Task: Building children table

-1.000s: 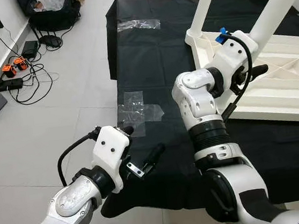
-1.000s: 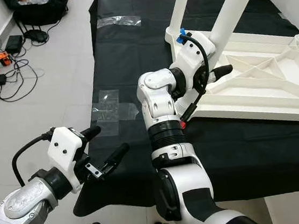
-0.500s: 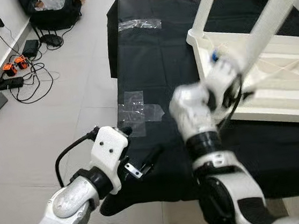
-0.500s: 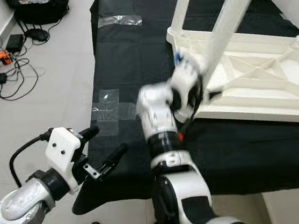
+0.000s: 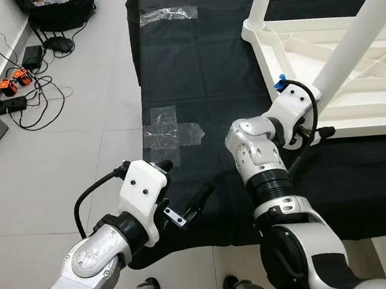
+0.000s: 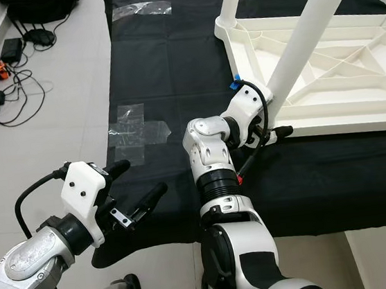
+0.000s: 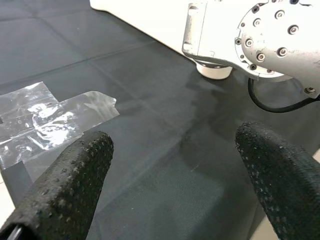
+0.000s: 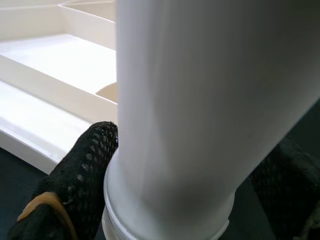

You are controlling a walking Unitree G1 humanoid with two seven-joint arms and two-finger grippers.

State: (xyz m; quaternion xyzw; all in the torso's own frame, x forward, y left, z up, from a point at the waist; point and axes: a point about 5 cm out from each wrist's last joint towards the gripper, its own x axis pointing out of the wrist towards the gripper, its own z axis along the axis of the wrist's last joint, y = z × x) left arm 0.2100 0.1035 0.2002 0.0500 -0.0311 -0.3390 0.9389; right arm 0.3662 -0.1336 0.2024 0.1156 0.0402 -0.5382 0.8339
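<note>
The right gripper (image 8: 175,200) has dropped toward 6 o'clock down the table leg (image 6: 309,30). It now straddles the leg's base.

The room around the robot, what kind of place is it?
Probably a room in a home, used as a workspace: pale floor tiles, a black sheet spread over a raised table with an upturned white table on it, and chargers and cables by the wall.
</note>
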